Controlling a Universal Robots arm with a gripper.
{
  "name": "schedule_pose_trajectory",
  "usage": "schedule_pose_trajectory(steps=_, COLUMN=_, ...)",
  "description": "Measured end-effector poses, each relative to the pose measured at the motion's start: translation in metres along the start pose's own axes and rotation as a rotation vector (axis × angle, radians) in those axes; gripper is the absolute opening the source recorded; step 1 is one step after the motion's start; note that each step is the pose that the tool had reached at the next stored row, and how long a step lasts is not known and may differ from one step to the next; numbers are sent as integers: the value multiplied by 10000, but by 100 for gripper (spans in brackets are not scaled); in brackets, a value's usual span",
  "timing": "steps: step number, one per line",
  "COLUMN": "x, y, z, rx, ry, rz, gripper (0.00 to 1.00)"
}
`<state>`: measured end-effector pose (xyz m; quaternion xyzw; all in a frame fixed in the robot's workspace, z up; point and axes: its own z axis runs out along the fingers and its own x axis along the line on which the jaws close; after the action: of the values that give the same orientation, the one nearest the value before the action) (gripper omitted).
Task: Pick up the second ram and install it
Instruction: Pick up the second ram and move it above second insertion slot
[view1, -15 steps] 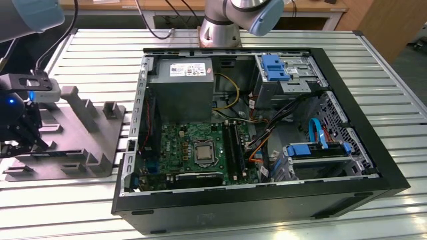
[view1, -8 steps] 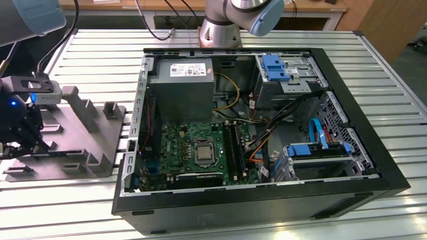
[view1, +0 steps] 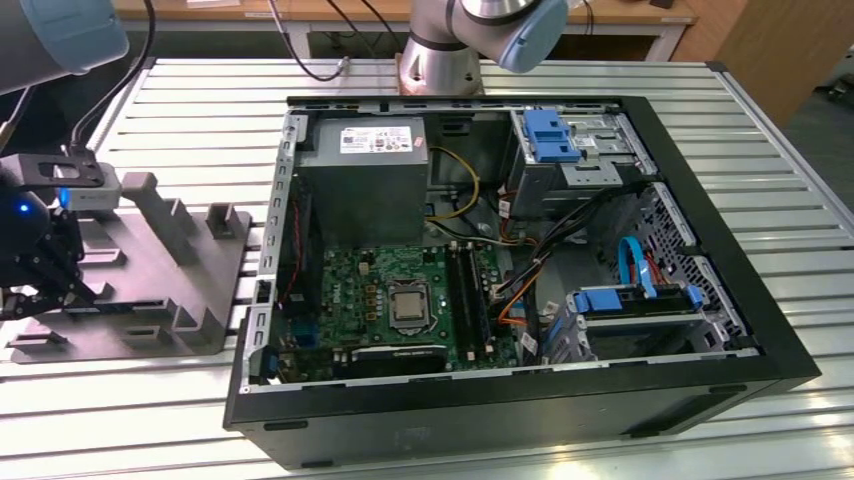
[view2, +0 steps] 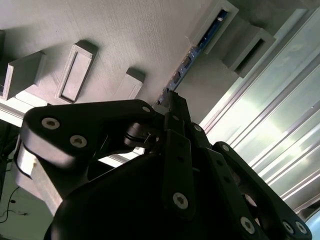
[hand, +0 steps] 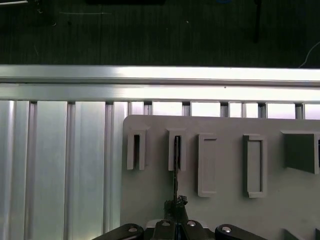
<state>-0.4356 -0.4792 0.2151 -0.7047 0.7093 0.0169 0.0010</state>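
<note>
Gripper pinching the ram stick at the grey fixture.
The stick is running edge-on, straight out from the clamped jaws into a fixture slot.

One ram, one fixture, one computer
</note>
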Motion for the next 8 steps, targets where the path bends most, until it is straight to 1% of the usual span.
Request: schedule_pose_trajectory(steps=8, x=0, y=1, z=1, rx=0, ry=3, rz=0, gripper=11)
